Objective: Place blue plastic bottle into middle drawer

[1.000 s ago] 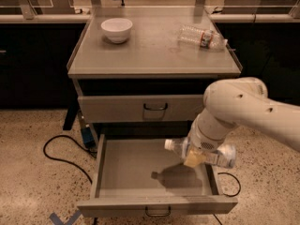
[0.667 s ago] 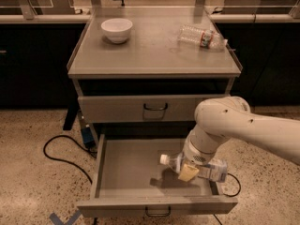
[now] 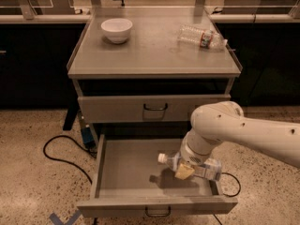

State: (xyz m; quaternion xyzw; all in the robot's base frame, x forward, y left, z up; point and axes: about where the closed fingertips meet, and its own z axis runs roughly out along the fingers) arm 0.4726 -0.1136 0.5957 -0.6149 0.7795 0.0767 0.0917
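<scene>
The blue plastic bottle (image 3: 206, 168) has a white cap and a pale blue-and-white label. It lies on its side, cap to the left, low inside the open middle drawer (image 3: 126, 168) near its right wall. My gripper (image 3: 185, 169) hangs from the white arm coming in from the right and is shut on the bottle's middle, with one tan fingertip (image 3: 183, 171) showing in front of it. I cannot tell whether the bottle touches the drawer floor.
The drawer above (image 3: 154, 108) is closed. On the cabinet top stand a white bowl (image 3: 116, 30) and a slimmer clear bottle with a red label (image 3: 202, 36) lying on its side. A black cable (image 3: 61, 153) loops on the floor to the left.
The arm has lowered the bottle deeper into the open drawer and shifted it slightly left. The grip has not changed.
</scene>
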